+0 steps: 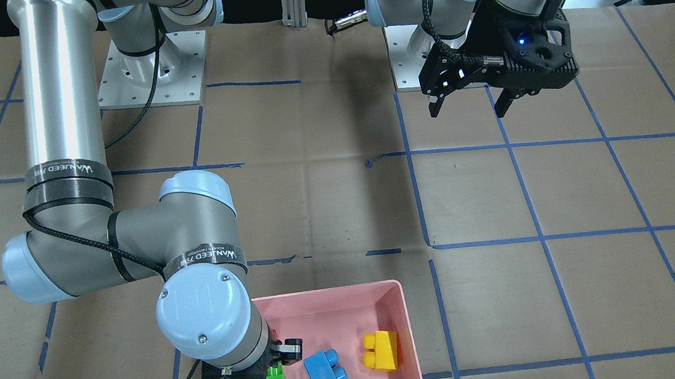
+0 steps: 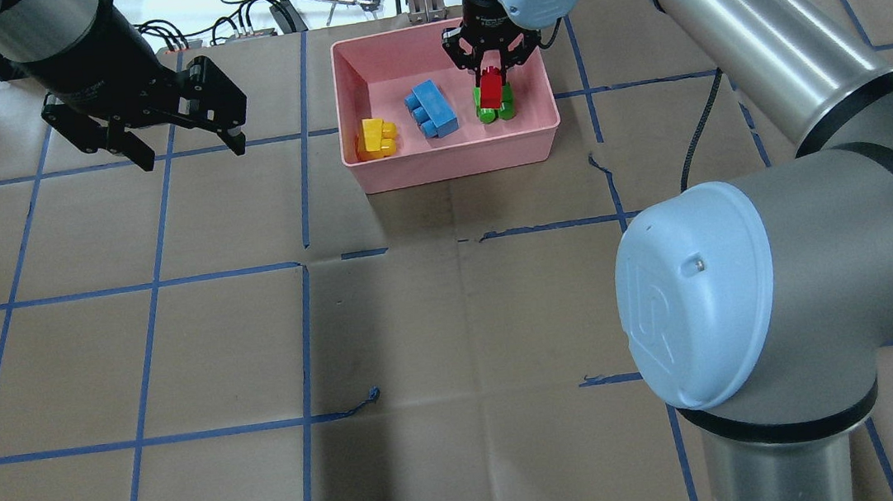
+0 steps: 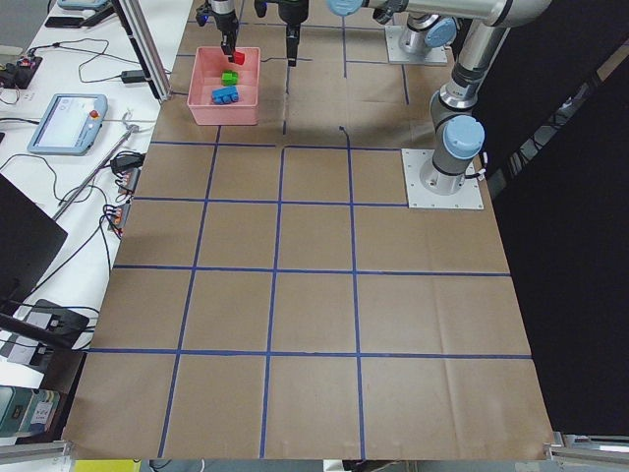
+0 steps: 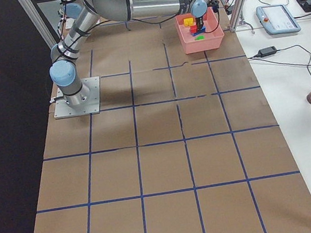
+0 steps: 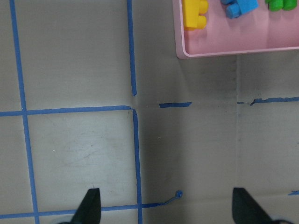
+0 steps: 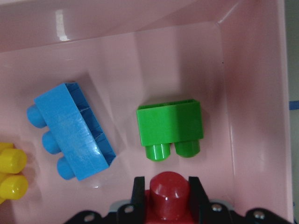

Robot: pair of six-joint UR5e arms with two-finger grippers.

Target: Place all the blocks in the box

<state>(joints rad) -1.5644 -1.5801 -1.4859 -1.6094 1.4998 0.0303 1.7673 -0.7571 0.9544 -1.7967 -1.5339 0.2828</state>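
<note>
Blocks are nearly all home, so I read across the overhead view from the left. My left fingers hang spread wide and empty over bare desk, well apart from the box. In their own wrist camera the box sits ahead of them and off to the right. Inside the box, the yellow block lies at the end nearest those fingers. Next comes the blue block, its long axis slanted across the floor, and then the green block. Over that far end my right fingers are closed narrow on the red block, one finger on each flank. What matters for the release is that the green block lies just ahead of the right fingers. Its long side runs parallel to the line from one finger to the other, and its two studs point back toward them. The blue block is off to their left and the box wall is close on their right. I judge that the red block hangs inside the walls and above the floor, so opening here should drop it just short of the green studs. Only the right arm is placed for it.
</note>
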